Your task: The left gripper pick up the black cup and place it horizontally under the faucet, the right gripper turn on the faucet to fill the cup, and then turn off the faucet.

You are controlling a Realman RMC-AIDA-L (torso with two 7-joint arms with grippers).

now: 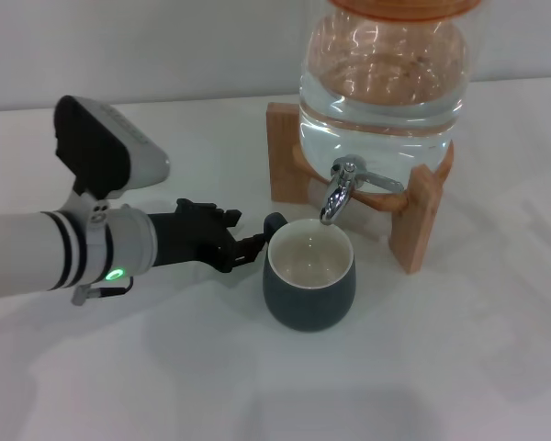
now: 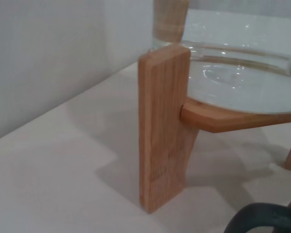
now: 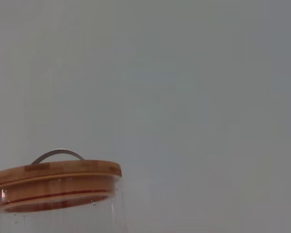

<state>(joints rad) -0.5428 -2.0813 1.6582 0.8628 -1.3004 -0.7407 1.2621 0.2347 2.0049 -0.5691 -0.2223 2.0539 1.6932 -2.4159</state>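
In the head view, the black cup [image 1: 309, 277] stands upright on the white counter [image 1: 165, 367], its cream mouth right under the spout of the faucet [image 1: 342, 188]. The faucet sticks out of the glass jar [image 1: 382, 83], which is partly full of water and sits on a wooden stand [image 1: 421, 216]. The left gripper [image 1: 253, 244] reaches in from the left, its fingertips at the cup's small handle [image 1: 275, 222]; whether they are clamped on the handle or slightly apart I cannot tell. The right gripper does not show here.

In the left wrist view, a leg of the wooden stand [image 2: 164, 128] fills the middle, the jar's glass bottom [image 2: 242, 82] rests above it, and a dark curve of the cup's handle [image 2: 262, 216] peeks in at the edge.

In the right wrist view, only the jar's wooden lid [image 3: 56, 177] with its metal loop [image 3: 58, 154] shows against a plain wall, so the right arm seems to be up high, away from the lever.

The risk, as I judge it: pulling the left gripper back while it is hooked on the handle could drag the cup off from under the spout, and water would then hit the counter.
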